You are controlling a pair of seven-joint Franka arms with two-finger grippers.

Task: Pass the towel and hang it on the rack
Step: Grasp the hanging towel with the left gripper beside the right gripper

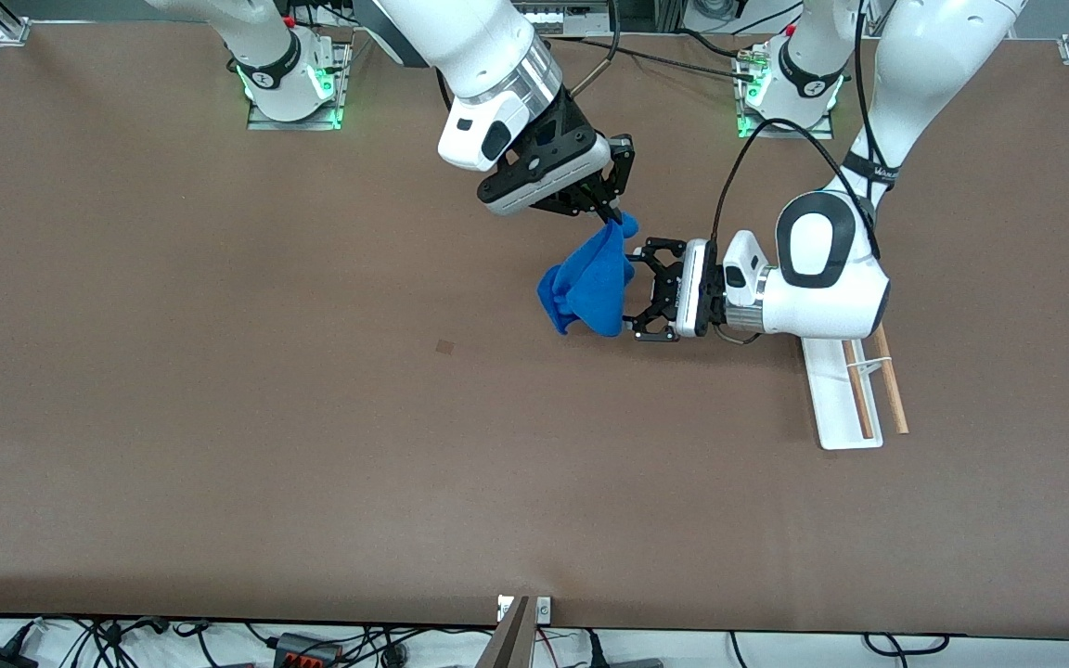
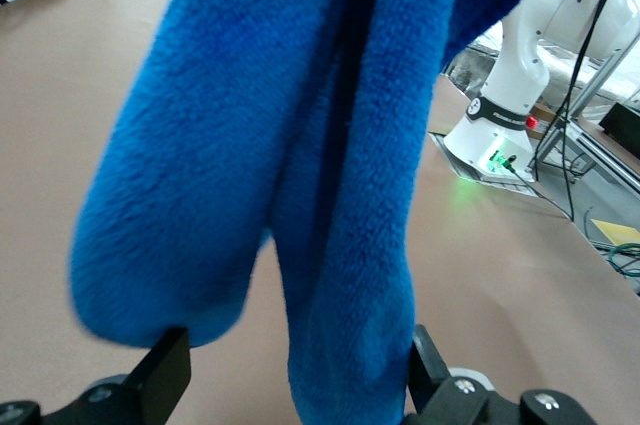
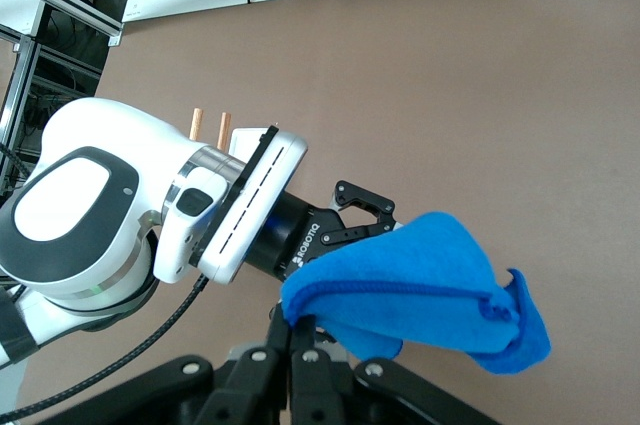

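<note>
One towel [image 1: 587, 283] hangs pinched in right gripper [image 1: 611, 219]; left gripper [image 1: 638, 289] jaws spread, apparently around it; one rack [image 1: 845, 394].

The towel [image 1: 590, 283] does not hide the left gripper's [image 1: 638, 292] fingertips. The left arm covers the rack's [image 1: 836, 408] 12 o'clock end and upright. In the left wrist view, the towel's top is cut off.

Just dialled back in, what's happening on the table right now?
A handover is under way. The right gripper is shut on a corner of the fuzzy royal-blue towel, dangling it over mid-table. The left gripper is open with the hanging cloth between its fingers. The white-based rack with wooden rods stands bare beside the left arm.
</note>
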